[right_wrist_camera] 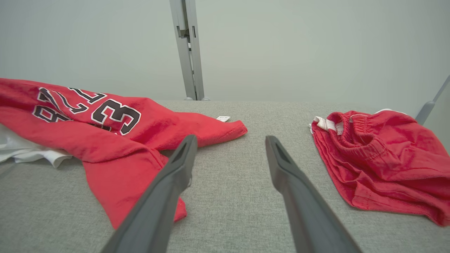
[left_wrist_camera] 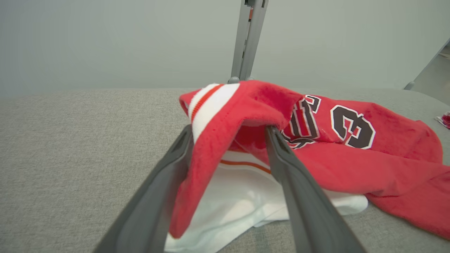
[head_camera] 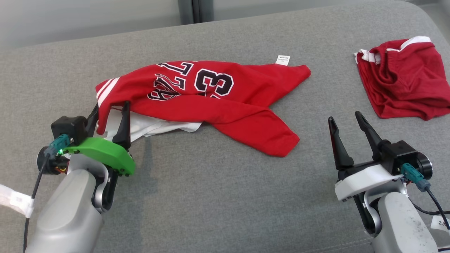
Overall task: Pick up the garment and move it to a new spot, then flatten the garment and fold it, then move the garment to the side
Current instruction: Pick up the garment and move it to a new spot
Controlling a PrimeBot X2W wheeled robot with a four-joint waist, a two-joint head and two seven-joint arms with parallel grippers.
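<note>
Garment (head_camera: pixel 211 95), a red jersey with dark numerals outlined in white, lies crumpled on the left half of the grey fabric-covered counter (head_camera: pixel 218 196), with a white layer (head_camera: pixel 158 126) showing under its near edge. In the head view the left claw (head_camera: pixel 110 107) sits at the jersey's striped end. The left wrist view gives the detail: that claw (left_wrist_camera: pixel 229 130) is released, fingers spread wide, and the white-striped hem (left_wrist_camera: pixel 211 105) droops between them, touching them. The head view also takes in red shorts (head_camera: pixel 404 77) bunched well apart at the far right, and a small white tag (head_camera: pixel 283 59) at the jersey's far edge. The right claw (head_camera: pixel 344 117) hangs released over bare counter between the two garments, nothing between its fingers
</note>
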